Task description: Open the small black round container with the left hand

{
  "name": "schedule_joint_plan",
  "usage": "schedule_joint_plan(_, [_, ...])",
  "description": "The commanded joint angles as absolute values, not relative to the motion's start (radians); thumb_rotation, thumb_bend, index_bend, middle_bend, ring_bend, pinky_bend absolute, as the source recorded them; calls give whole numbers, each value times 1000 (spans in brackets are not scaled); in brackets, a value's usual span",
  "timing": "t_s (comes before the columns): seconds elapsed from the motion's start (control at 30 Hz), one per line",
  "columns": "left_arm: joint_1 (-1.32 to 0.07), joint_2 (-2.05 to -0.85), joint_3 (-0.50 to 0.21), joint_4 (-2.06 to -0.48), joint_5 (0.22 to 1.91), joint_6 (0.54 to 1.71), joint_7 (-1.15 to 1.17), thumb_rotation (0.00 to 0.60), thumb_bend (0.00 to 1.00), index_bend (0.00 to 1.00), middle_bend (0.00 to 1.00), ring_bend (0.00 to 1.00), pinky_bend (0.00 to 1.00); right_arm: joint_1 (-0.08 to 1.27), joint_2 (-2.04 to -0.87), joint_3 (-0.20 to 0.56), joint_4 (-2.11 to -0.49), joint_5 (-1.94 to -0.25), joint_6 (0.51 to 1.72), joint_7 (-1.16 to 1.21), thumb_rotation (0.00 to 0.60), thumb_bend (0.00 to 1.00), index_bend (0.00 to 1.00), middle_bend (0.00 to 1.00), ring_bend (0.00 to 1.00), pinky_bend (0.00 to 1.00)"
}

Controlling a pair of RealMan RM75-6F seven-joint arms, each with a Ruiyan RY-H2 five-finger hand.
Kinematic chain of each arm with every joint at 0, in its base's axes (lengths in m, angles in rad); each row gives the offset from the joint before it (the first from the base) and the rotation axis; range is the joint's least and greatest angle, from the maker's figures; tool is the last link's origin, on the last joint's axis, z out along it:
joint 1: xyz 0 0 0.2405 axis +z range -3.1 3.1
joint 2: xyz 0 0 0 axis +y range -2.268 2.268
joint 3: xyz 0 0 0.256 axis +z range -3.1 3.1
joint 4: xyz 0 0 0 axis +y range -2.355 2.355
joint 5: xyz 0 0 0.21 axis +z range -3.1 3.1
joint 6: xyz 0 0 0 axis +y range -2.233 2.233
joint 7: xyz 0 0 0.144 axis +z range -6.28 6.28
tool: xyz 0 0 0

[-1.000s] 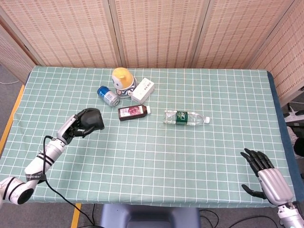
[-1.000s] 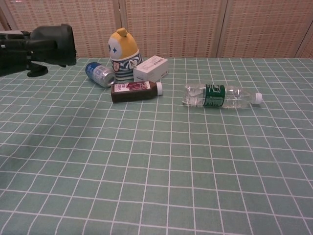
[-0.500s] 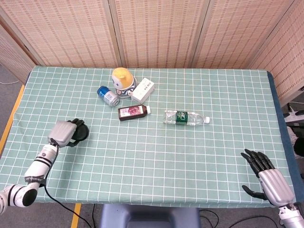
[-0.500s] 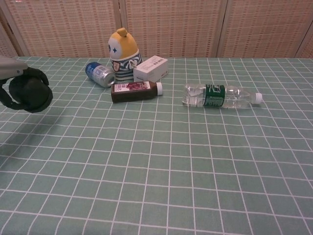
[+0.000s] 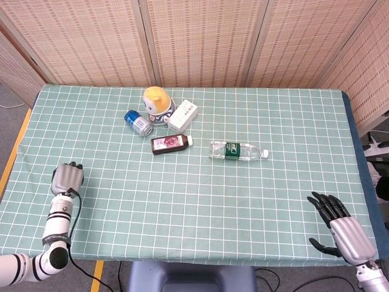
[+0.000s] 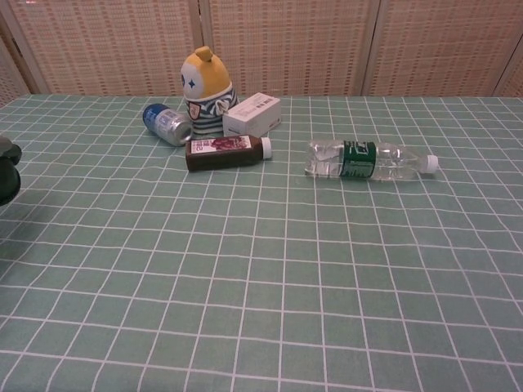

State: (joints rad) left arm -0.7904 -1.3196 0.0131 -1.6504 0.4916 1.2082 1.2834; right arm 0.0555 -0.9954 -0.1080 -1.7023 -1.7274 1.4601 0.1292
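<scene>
small black round container [image 6: 6, 175]: head view — not visible on its own; the left hand [image 5: 65, 179], well left of and nearer the robot than the brown bottle [image 5: 171, 143], shows only its grey back, so anything under it is hidden.
left hand, head view: low over the table [image 5: 200, 201] near its left edge, fingers bent downward; I cannot tell whether it holds anything.
right hand [image 5: 335, 223], head view: far right of the brown bottle, near the table's front corner, dark fingers spread, holding nothing; likely parked clear since the task is the left hand's.
clutter, head view: blue can [image 5: 138, 122], yellow toy [image 5: 157, 103] and white box [image 5: 183, 115] cluster just behind the brown bottle; a clear water bottle [image 5: 238, 149] lies to its right.
chest view: a dark rounded shape at the left edge, well left of the brown bottle, is probably the container; too cropped to say if it is open or gripped.
judgement: lid state unknown; the hand has moved left and down, with no sign of working the lid.
</scene>
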Motion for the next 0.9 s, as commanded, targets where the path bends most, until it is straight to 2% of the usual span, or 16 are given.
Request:
schedule_joint_plan(0.03, [-810,-1290,-10,-1703,476,1091,1156,600,454,556,712,644,867,54,-994,-106,-1702,-1725,1464,130,600,153,0,0,0,0])
schedule_joint_plan(0.2, [-807,-1252,-57,-1687,525,960,970,600,454,548,705,638,862,55,-996,-103,-1701,-1715,1459,128,600,152,0,0,0,0])
schedule_joint_plan(0.6, [-843,-1260,-31,-1606,478,832,843,600,453,516,678,635,862,58,-998,-104,-1707,-1708,1442,104,600,152,0,0,0,0])
schedule_joint_plan(0.73, [-853,-1271,-17,-1585,478,815,816,600,454,502,662,627,800,61,-997,-104,-1706,-1707,1437,107,600,152,0,0,0,0])
schedule_joint_plan(0.9, [-861,-1280,-5,-1568,477,801,799,600,453,484,639,601,638,62,-997,-106,-1707,-1708,1434,107,600,152,0,0,0,0])
